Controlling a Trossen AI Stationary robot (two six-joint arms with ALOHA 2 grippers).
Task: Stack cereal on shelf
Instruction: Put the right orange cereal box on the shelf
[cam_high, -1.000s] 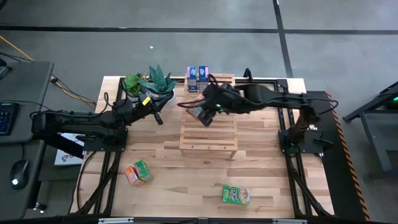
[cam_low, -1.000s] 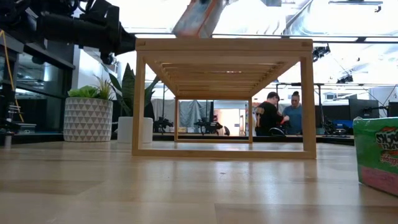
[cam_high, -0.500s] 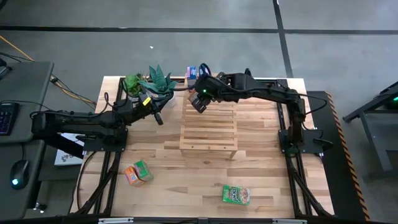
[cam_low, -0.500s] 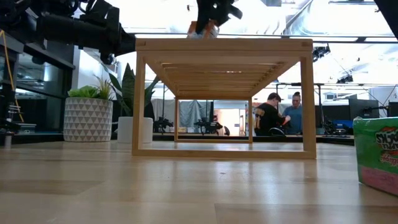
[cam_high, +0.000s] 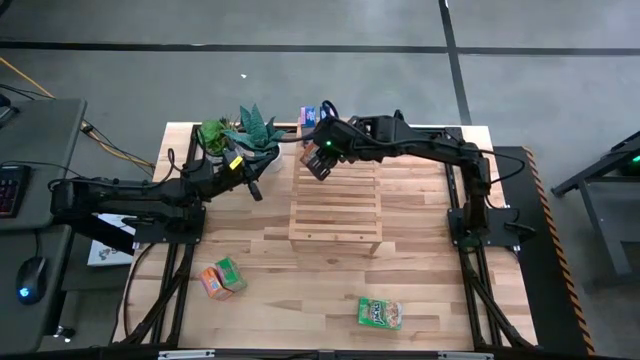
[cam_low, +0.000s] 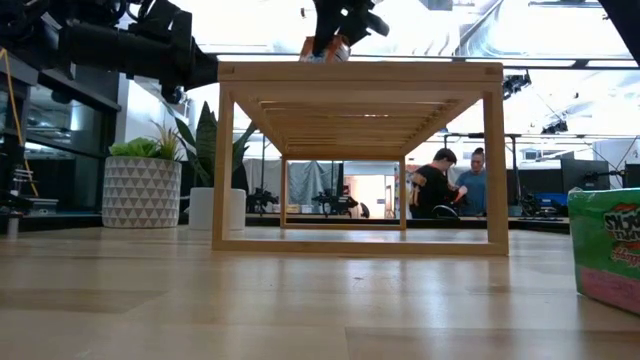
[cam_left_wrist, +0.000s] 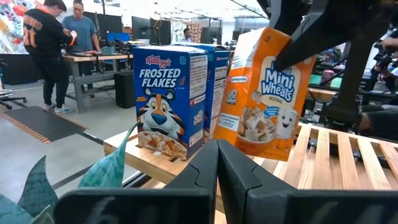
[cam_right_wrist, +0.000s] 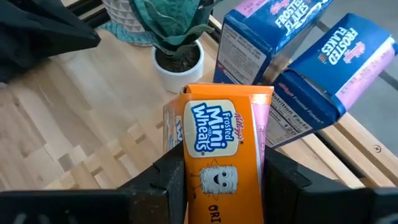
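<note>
My right gripper (cam_right_wrist: 224, 186) is shut on an orange cereal box (cam_left_wrist: 267, 93) and holds it over the far left corner of the shelf (cam_high: 340, 215). The shelf is a light-wood slatted rack. Two blue cereal boxes (cam_left_wrist: 165, 106) stand upright on its far edge, right beside the orange box. My left gripper (cam_left_wrist: 217, 168) is shut on nothing and hangs level near the potted plants (cam_high: 245, 135), left of the shelf. My right gripper pinches the orange box between its two fingers, one on each broad side (cam_right_wrist: 189, 174). The fingers (cam_right_wrist: 168, 183) come slanting down from the table's right. The box is tilted, its lower end (cam_left_wrist: 261, 149) just over the shelf's slats. Whether it touches them I cannot tell.
An orange and a green box (cam_high: 222, 278) lie together on the table at the near left. Another green box (cam_high: 380, 313) lies near the front edge. People stand at desks in the room behind the table.
My right gripper has carried the orange box from above the shelf's middle toward the table's far edge and a little down, to the shelf's far left corner beside the blue boxes. There it has stopped.
</note>
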